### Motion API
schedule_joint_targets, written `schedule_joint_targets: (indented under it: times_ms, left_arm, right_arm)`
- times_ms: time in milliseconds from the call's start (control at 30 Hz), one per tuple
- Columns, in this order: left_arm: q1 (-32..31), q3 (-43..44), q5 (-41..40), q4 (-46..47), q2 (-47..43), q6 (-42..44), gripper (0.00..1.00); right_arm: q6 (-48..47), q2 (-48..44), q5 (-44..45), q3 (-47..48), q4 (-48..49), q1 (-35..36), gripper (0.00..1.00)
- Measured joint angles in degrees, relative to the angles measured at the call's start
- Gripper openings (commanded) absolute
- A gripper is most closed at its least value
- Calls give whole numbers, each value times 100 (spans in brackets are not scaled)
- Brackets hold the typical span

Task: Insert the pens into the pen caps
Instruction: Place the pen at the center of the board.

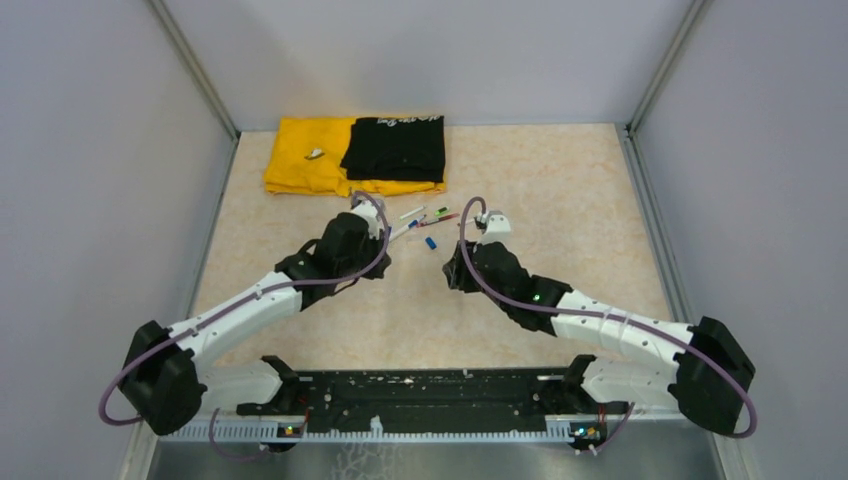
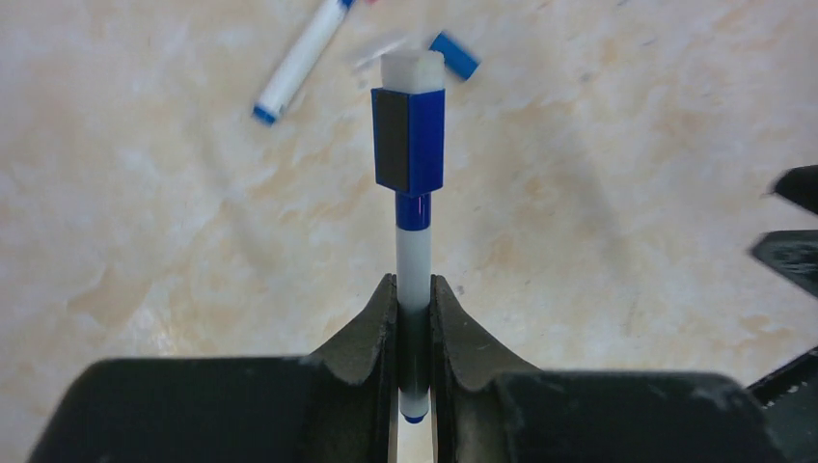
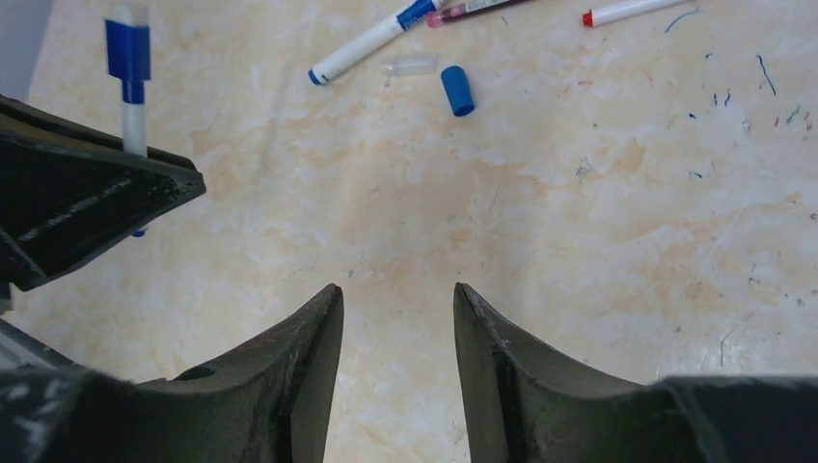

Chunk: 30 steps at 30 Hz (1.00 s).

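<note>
Bare tabletop [image 3: 540, 222] is lying open ahead of the right gripper [image 3: 397, 318]; beyond it, a loose blue cap [image 3: 457, 91] and scattered pens [image 3: 371, 39] are crowding the way, the left gripper [image 3: 87, 198] blocking its left.

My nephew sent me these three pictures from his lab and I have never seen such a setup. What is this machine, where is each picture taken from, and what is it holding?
It is a pair of robot arms bolted at the near edge of a table. The wide picture looks down from above and behind them. The other two come from small cameras on each wrist, so the dark shapes at the bottom are that arm's own fingers.

The left gripper is shut on a capped blue pen with a white barrel. The right gripper is open and holds nothing.

On the table lie more pens, a loose blue cap, and, at the far edge, a folded yellow cloth and a black cloth.
</note>
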Motion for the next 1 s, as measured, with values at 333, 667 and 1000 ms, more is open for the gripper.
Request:
schedule_joint_targets:
  times_ms: [333, 667, 1000]
  left_arm:
    - [693, -678, -240, -339, 804, -807, 0]
    - [1152, -737, -306, -361, 1329, -905, 7]
    - [1224, -835, -496, -297, 1248, -942, 27]
  right_arm:
    - [-321, 446, -555, 367, -540, -2, 51]
    - [-614, 455, -885, 367, -501, -2, 51]
    - [-678, 455, -946, 367, -490, -2, 51]
